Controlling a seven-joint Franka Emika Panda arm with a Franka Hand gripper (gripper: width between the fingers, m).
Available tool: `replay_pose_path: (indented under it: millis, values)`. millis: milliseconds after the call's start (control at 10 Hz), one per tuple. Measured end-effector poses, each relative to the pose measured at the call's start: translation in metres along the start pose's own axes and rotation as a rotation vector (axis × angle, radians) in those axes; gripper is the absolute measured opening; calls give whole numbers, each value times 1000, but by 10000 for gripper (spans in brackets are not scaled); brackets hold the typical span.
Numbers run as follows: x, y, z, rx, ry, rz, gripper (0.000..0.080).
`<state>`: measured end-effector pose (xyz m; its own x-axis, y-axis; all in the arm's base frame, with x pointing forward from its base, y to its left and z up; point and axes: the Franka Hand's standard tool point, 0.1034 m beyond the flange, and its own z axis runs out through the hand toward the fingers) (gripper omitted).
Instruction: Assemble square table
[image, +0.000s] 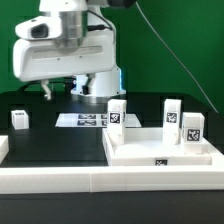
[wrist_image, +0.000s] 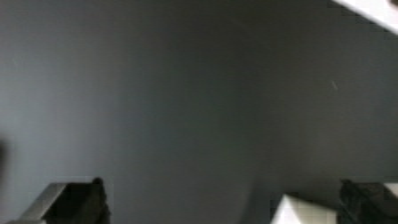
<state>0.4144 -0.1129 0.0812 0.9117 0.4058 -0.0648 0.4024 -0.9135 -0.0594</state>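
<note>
The square table's white slab (image: 160, 152) lies at the exterior view's right, with its tag on the front rim. Three white tagged legs stand upright on it: one at its far left corner (image: 117, 115), one at the back (image: 172, 113) and one at the right (image: 191, 128). Another leg (image: 20, 119) stands alone on the black table at the exterior view's left. My gripper (image: 62, 92) hangs open above the black table beside the lone leg, apart from every part. In the wrist view the gripper (wrist_image: 217, 205) is open with dark table and a white corner between its fingertips (wrist_image: 71, 205).
The marker board (image: 85, 120) lies flat between the lone leg and the slab. A long white low border wall (image: 90, 182) runs along the front. A white corner (wrist_image: 294, 210) shows beside one finger in the wrist view; I cannot tell what it is.
</note>
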Motion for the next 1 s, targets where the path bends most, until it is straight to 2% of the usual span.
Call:
replay_pose_path:
  millis: [100, 200, 700, 800, 900, 1000]
  values:
    - [-19, 11, 9, -14, -4, -2, 649]
    - [-28, 15, 15, -24, -8, 7, 649]
    - [-29, 16, 16, -25, -11, 4, 649]
    - [-42, 23, 23, -37, -17, -3, 649]
    - [-63, 27, 34, -38, -36, 5, 649]
    - [-70, 33, 35, -36, -38, 8, 649]
